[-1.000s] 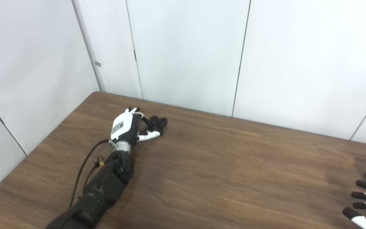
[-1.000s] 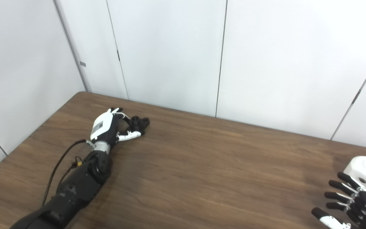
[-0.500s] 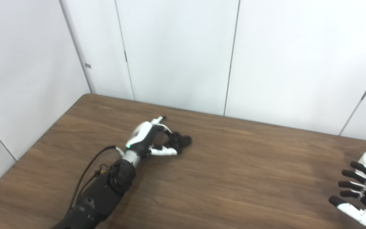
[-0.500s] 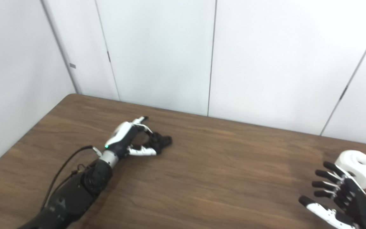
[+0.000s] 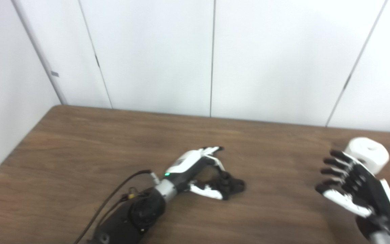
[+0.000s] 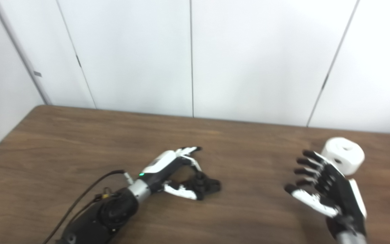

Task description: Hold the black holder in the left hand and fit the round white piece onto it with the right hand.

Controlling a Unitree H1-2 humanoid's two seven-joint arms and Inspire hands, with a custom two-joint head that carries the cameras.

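Left hand (image 5: 195, 167) clasping our knobbly black plastic holder (image 5: 230, 184), we should curl the spread, empty right hand (image 5: 350, 186) squarely around the round white cylindrical piece (image 5: 367, 155) on the brown wooden table (image 5: 80, 142).

Black holder (image 5: 230, 184), white piece (image 5: 367, 155), apparently apart.

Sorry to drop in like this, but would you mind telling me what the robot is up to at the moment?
It is putting two parts together on the wooden table. The left hand has its fingers closed on the black holder, low over the tabletop near the middle. The right hand is open, fingers spread, just short of the round white piece, which sits untouched on the table at the right. The white piece has yet to be picked up, so nothing is fitted yet.
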